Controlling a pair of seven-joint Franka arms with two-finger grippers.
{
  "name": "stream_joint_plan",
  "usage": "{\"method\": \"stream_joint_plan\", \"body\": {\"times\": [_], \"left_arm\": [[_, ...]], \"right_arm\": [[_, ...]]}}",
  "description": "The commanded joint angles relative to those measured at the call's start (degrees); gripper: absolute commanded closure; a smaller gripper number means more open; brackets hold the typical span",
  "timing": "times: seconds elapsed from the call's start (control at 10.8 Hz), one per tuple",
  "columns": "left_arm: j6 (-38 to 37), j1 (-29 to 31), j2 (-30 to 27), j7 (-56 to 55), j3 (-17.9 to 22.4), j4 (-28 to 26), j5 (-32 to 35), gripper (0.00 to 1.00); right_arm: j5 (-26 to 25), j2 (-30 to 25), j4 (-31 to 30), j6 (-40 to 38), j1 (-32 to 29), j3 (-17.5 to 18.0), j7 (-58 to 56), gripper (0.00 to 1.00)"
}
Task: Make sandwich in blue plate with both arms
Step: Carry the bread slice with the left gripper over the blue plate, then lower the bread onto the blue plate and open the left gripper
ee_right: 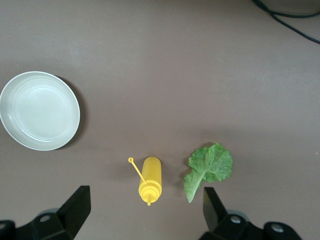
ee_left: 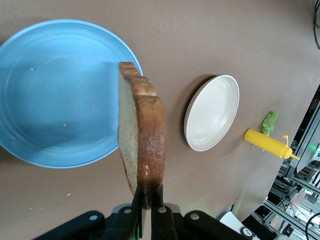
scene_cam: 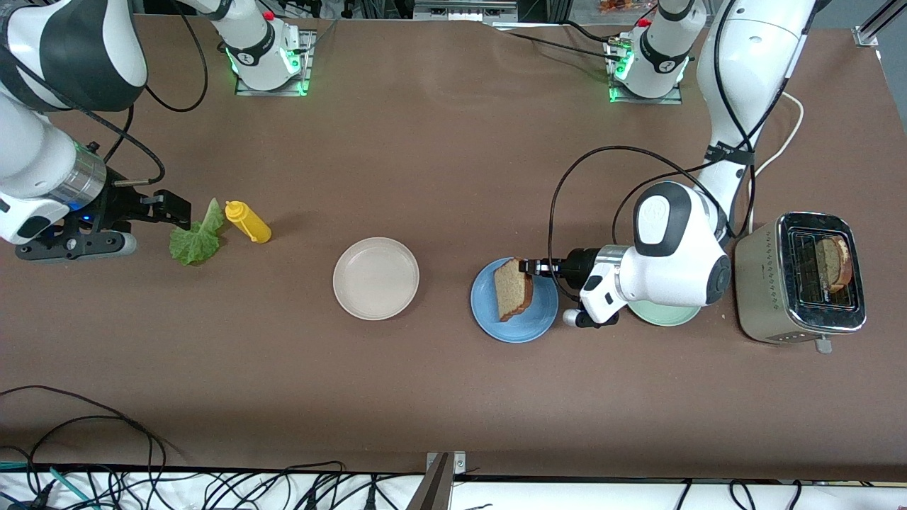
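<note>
Brown matte covering ran the length of the surface I was working over. My left tool was clenched on the crust edge of a bread slice, holding it on edge above the blue plate, which lay bare directly under the tool. Partly hidden under that arm's wrist was a pale green plate, and toward the left arm's end of the surface stood a silver toaster with a second slice in its slot. Out from the left tool toward the right arm's end sat a cream-white plate, empty. My right tool hung released, fingers wide apart, over a lettuce leaf and a yellow squeeze bottle lying side by side beneath it.
</note>
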Motion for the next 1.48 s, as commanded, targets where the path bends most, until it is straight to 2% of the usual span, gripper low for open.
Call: {"method": "stream_joint_plan", "body": {"times": [0.0,1.11,1.2,1.3,1.39], "left_arm": [[0.99,-0.79,1.92,0.28,0.61,1.69,-2.11,1.00],[1.87,-3.61,6.05,0.80,0.79,3.36,-1.76,1.00],[1.87,-3.43,6.05,2.28,1.22,3.27,-1.24,1.00],[1.79,-3.43,6.05,7.52,4.01,2.92,-1.58,1.00],[1.70,-3.34,6.14,12.10,5.08,2.66,-2.02,1.00]], "right_arm": [[0.79,-0.46,-0.10,-0.25,0.10,0.03,0.65,0.00],[0.79,-0.64,-0.27,-0.25,0.28,0.47,1.62,0.00],[0.79,-0.55,-0.27,-0.25,0.28,0.47,1.62,0.00],[0.79,-0.55,-0.19,-0.34,0.28,0.47,1.62,0.00],[0.79,-0.64,-0.18,-0.34,0.28,0.38,1.62,0.00]]}}
